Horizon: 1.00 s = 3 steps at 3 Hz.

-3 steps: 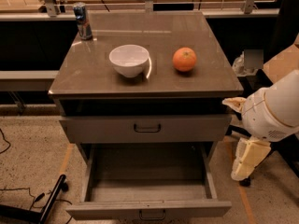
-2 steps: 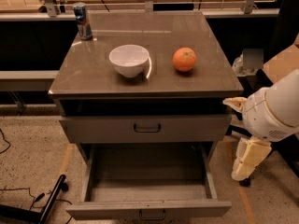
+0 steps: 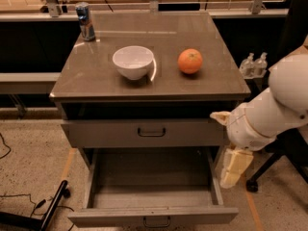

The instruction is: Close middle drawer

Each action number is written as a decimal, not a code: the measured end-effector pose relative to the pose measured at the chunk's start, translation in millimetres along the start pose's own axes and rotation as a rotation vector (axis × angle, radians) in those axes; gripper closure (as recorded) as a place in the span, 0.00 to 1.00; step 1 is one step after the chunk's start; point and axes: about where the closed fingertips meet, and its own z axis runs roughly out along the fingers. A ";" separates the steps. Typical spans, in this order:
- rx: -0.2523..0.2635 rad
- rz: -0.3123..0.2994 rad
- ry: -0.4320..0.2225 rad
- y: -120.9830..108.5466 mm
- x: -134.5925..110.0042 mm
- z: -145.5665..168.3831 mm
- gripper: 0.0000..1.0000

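Observation:
The middle drawer [image 3: 153, 216] of the grey metal cabinet [image 3: 96, 81] is pulled far out toward me. Its long tray is empty, and the small dark loop handle [image 3: 156, 221] sits at the centre of its low front, at the bottom edge of the view. Above it, the taller-fronted top drawer [image 3: 144, 133] stands slightly out. My gripper [image 3: 235, 168], cream-coloured, hangs pointing down from the white arm [image 3: 274, 112], just outside the open drawer's right side wall. It holds nothing that I can see.
On the cabinet top are a white bowl [image 3: 133, 61], an orange [image 3: 190, 61] and a drink can [image 3: 86, 21] at the back left. Two small bottles [image 3: 254, 64] stand to the right behind the arm. A black bar [image 3: 50, 208] lies on the floor at left.

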 end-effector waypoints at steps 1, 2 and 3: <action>-0.037 -0.006 -0.003 -0.6 9.4 47.9 0.00; -0.078 0.008 0.005 5.3 24.6 93.6 0.00; -0.113 0.031 0.011 13.5 40.8 138.6 0.15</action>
